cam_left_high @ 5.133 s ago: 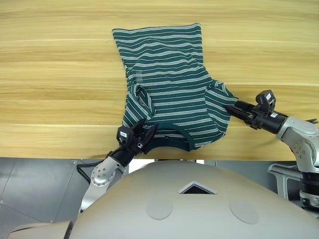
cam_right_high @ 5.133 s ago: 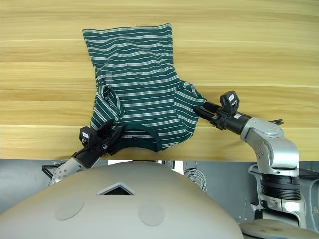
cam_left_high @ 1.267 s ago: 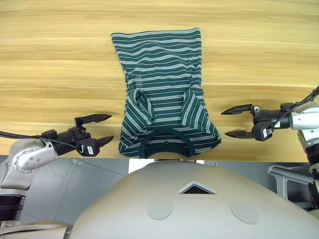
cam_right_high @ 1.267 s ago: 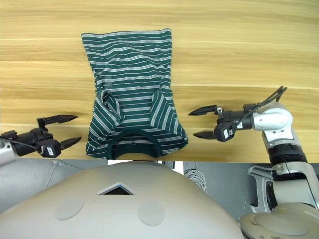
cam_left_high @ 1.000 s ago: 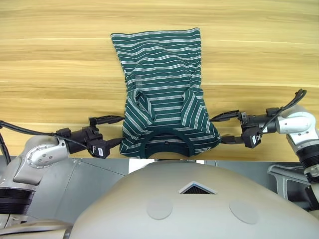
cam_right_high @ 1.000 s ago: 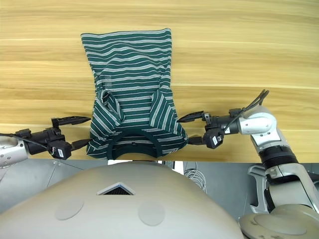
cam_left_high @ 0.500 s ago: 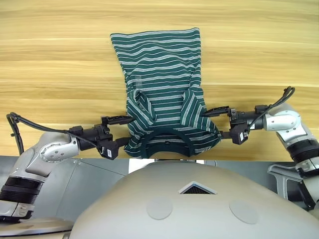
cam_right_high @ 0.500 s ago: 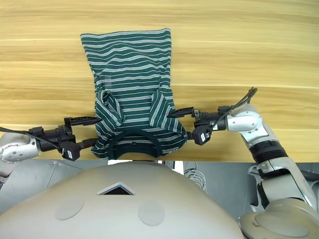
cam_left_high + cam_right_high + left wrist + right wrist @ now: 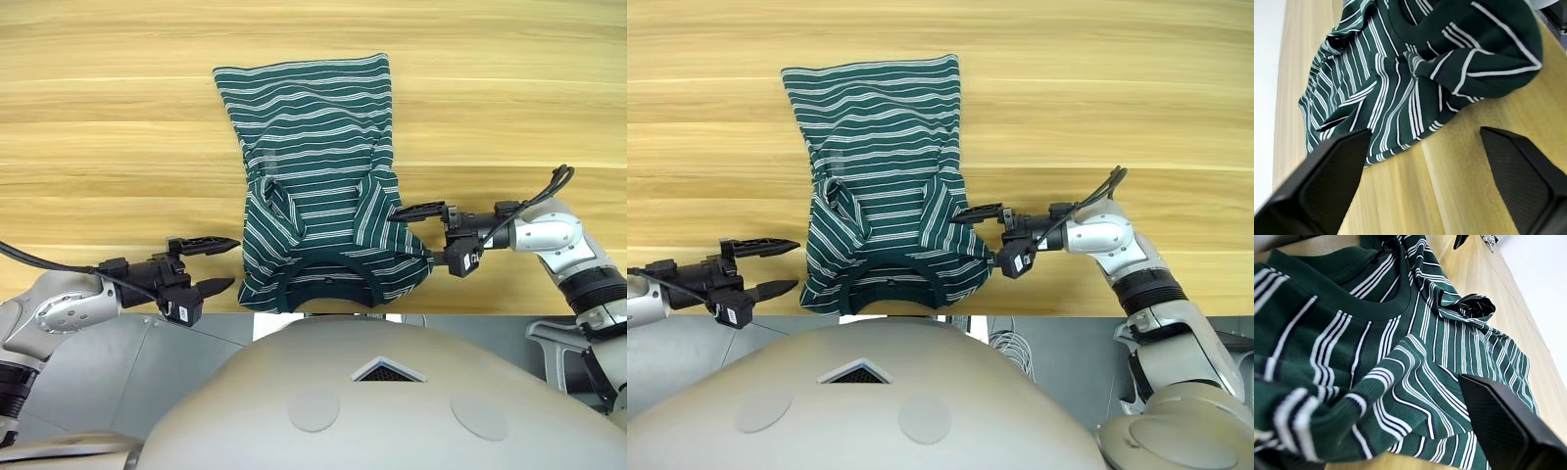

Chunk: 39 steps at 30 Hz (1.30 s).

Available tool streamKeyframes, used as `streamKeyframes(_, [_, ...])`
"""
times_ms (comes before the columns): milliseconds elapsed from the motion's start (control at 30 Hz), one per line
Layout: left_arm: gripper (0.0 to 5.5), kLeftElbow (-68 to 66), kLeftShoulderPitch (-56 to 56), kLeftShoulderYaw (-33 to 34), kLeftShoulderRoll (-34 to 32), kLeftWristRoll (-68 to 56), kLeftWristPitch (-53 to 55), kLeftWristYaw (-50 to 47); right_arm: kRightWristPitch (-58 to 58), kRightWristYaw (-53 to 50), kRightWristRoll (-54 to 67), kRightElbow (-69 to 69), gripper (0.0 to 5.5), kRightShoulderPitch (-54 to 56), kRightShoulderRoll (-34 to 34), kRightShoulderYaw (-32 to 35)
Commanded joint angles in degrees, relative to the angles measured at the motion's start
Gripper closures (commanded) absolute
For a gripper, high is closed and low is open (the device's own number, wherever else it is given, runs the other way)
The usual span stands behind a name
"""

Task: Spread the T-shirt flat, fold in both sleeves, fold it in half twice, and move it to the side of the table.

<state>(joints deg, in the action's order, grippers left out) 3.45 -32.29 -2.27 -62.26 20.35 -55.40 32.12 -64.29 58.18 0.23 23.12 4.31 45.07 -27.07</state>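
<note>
- T-shirt [image 9: 313, 147] lies on the table [image 9: 98, 147], sleeves tucked in, collar at the near edge.
- Our left gripper [image 9: 233, 262] waits just beside the left shoulder, fingers spread, not touching.
- Our right gripper [image 9: 409, 237] straddles the right shoulder edge, fingers spread, likely set for the half fold.

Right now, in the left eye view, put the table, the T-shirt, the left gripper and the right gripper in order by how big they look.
1. table, by far the largest.
2. T-shirt.
3. left gripper.
4. right gripper, a little smaller.
</note>
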Motion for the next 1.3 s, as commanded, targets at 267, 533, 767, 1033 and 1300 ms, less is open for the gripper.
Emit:
streamKeyframes(267, [1.48, 0.4, -3.9, -7.6, 2.1, 10.2, 3.1, 2.4, 0.8, 0.3, -3.9, 2.6, 1.42, 1.9, 1.1, -1.7])
streamKeyframes(533, [1.48, -1.6, 0.8, -11.6, 4.2, 10.1, 4.0, 1.9, 0.6, -0.5, -4.3, 3.1, 1.42, 2.9, 0.7, -2.3])
streamKeyframes(767, [1.43, -5.1, 4.7, -14.6, 4.3, 11.3, 3.9, 2.3, 0.1, 0.1, -3.7, 3.1, 2.06, 2.4, 1.3, -3.2])
streamKeyframes(1033, [3.00, -10.2, 7.4, -18.2, 2.3, 7.4, 2.7, 3.9, -0.1, 0.2, -3.0, 3.0, 3.52, 2.4, 2.1, -3.9])
streamKeyframes(1300, [4.50, -10.9, 9.7, -22.2, -0.5, 0.8, 2.4, 7.6, 0.2, -0.7, -3.2, 2.6, 4.95, 2.5, 2.0, -3.9])
